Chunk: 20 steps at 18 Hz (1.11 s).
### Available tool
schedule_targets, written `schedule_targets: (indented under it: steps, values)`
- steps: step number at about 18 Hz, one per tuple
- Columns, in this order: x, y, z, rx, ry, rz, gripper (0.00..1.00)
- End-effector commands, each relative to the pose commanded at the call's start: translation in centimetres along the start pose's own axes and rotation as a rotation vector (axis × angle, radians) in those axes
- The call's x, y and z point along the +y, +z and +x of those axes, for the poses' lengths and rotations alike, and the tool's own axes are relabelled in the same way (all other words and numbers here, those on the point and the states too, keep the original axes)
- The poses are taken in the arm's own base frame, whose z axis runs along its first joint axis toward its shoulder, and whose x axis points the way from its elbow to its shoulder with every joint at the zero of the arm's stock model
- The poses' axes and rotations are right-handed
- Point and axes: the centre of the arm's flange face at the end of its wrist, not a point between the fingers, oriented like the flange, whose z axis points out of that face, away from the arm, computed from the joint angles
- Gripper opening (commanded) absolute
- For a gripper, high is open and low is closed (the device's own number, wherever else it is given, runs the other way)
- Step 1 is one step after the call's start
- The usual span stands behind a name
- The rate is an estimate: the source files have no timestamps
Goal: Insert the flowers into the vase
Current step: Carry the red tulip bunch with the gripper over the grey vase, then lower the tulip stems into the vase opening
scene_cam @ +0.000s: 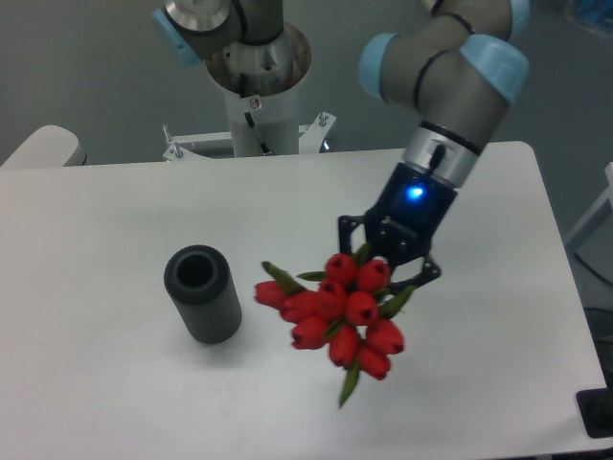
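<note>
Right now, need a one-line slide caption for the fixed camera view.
UR5e gripper holds red tulip flowers above the white table, right of the upright, empty dark ribbed vase.

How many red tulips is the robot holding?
10 that I can count, all packed in one bunch of flowers under the gripper, right of the vase. More buds may hide behind the front ones.

I see a white table (115,230) with rounded corners. Behind it is a grey wall (86,67). At the far left edge there is a pale rounded object (43,146); I cannot tell what it is.
</note>
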Motion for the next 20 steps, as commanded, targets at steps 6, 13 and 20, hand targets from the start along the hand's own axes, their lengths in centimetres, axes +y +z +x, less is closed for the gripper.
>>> schedule_targets:
  steps: [6,13,20]
  values:
    - [0.5,0.5,2.9,0.139,-0.033,0.125,0.22]
    - [-1.3,-1.0,6.4,0.198,-0.007,0.204,0.19]
    - [-2.9,-1.8,9.0,0.236,0.027,0.246,0.19]
